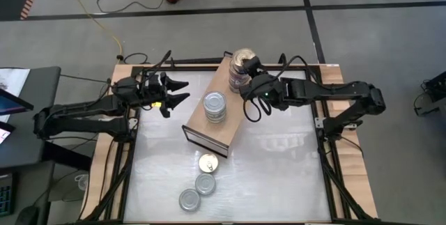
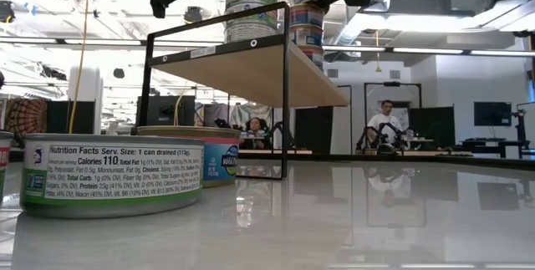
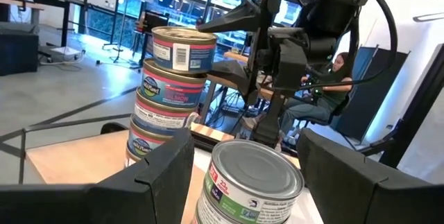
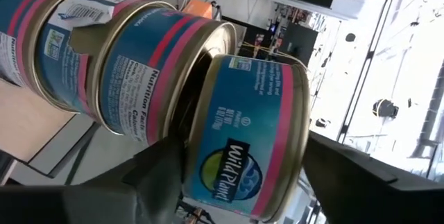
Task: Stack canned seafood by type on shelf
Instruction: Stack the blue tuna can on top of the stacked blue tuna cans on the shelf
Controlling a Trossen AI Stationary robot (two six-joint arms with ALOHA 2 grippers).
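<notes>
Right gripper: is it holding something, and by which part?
The right gripper straddles the side wall of the top blue can; whether it grips cannot be told.

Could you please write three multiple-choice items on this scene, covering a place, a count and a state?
1. Where is the right pincer?
A. at the blue-and-pink stack on the shelf
B. over the loose cans
C. off the table

2. How many cans lie on the table in front of the shelf?
A. one
B. three
C. six

3. What is the left pincer holding?
A. a can
B. the shelf
C. nothing

Answers: 1 A, its fingers flank the top can; 2 B, three lie in a diagonal row; 3 C, it hovers open and empty.
</notes>
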